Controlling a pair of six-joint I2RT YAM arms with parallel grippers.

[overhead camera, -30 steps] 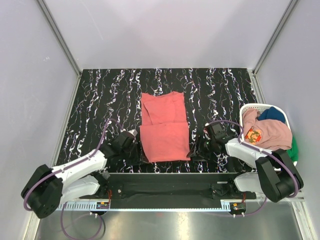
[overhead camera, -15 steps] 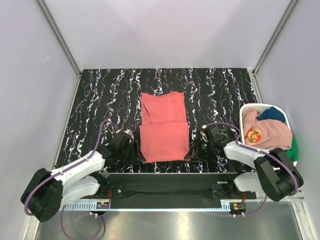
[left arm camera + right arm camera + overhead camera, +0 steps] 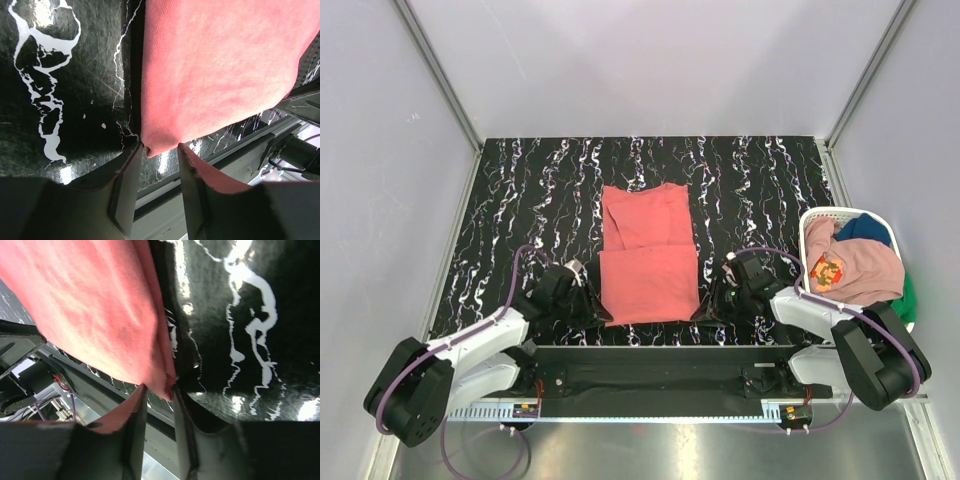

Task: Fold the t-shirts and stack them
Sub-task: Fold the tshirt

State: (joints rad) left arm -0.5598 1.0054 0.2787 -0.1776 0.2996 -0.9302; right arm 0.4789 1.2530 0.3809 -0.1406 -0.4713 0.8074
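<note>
A coral-red t-shirt (image 3: pixel 648 255) lies partly folded on the black marbled table, its near half doubled into a neat rectangle. My left gripper (image 3: pixel 597 312) sits low at the shirt's near left corner. In the left wrist view the jaws (image 3: pixel 160 146) stand apart, and the cloth's corner (image 3: pixel 200 75) pokes between the fingertips. My right gripper (image 3: pixel 705 308) is at the near right corner. Its jaws (image 3: pixel 160 386) are also apart, and the folded edge (image 3: pixel 100 305) hangs between them against the right finger. A dusty pink t-shirt (image 3: pixel 865 265), a dark blue one (image 3: pixel 865 228) and a green one (image 3: pixel 907 300) sit at the basket.
The white laundry basket (image 3: pixel 817 214) stands at the table's right edge, close to my right arm. The black rail (image 3: pixel 660 352) along the table's near edge runs just in front of both grippers. White walls close in the back and sides.
Both grippers have shifted only slightly at the shirt's near corners. Their jaws have narrowed around the cloth edge. The shirt itself has hardly shifted.
</note>
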